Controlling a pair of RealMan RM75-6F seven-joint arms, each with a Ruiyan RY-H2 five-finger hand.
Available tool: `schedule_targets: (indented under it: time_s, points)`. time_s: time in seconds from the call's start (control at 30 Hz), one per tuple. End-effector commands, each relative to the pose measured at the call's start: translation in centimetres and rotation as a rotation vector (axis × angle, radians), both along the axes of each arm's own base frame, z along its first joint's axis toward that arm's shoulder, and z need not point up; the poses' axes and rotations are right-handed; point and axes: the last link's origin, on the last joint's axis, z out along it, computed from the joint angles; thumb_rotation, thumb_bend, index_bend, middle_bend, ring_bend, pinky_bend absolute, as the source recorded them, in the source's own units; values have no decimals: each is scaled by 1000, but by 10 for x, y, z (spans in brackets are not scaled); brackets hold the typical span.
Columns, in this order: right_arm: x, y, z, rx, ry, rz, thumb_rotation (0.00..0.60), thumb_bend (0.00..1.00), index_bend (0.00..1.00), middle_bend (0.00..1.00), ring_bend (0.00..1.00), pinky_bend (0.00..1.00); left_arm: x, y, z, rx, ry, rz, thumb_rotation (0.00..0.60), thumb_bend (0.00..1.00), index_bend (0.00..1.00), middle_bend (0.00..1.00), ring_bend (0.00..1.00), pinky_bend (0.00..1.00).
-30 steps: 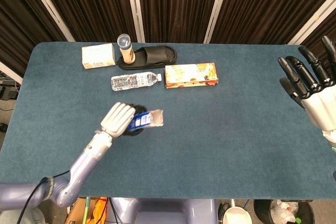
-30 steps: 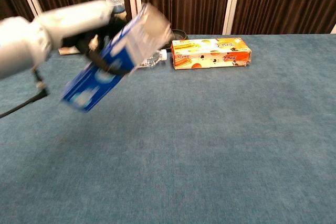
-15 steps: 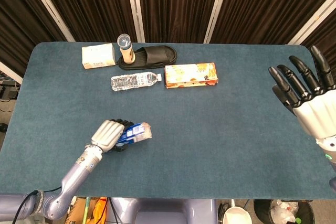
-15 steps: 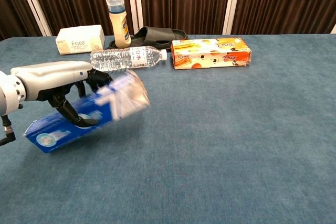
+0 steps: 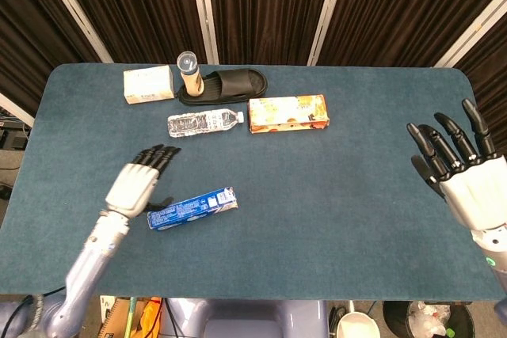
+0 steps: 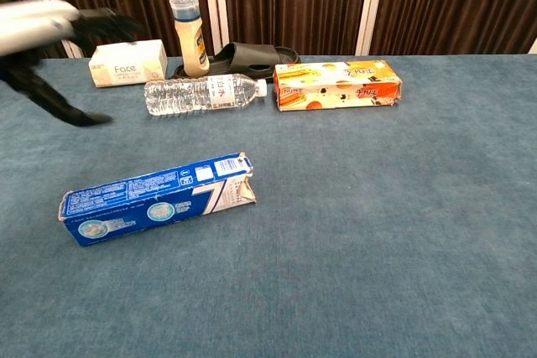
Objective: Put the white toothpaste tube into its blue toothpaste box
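Note:
The blue toothpaste box (image 5: 192, 208) (image 6: 157, 199) lies flat on the table near its front left, its torn flap end pointing right. No white toothpaste tube shows in either view. My left hand (image 5: 136, 182) (image 6: 59, 35) hovers just left of and above the box, fingers spread, holding nothing. My right hand (image 5: 459, 170) is raised at the far right edge of the head view, fingers apart and empty, far from the box.
Along the back of the blue table (image 5: 333, 195) stand a white tissue box (image 5: 148, 84), a capped bottle (image 5: 189, 74), a black slipper (image 5: 234, 83), a lying water bottle (image 5: 202, 123) and an orange carton (image 5: 288, 112).
My left hand has set the blue box down flat on the table, let go and moved away to the left. My right hand has sunk lower at the right edge.

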Motion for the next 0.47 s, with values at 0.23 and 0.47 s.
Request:
schedule_targets:
  time_s: [0.23, 0.47]
  points:
    - [-64, 73, -55, 234, -134, -587, 600, 303, 0, 92, 0, 0, -77, -59, 60, 164, 8, 47, 600, 263, 61, 45, 44, 81]
    - [-85, 116, -74, 311, -257, -813, 600, 302, 0, 0, 0, 0, -121, -101, 82, 206, 37, 105, 600, 213, 19, 0, 4, 6]
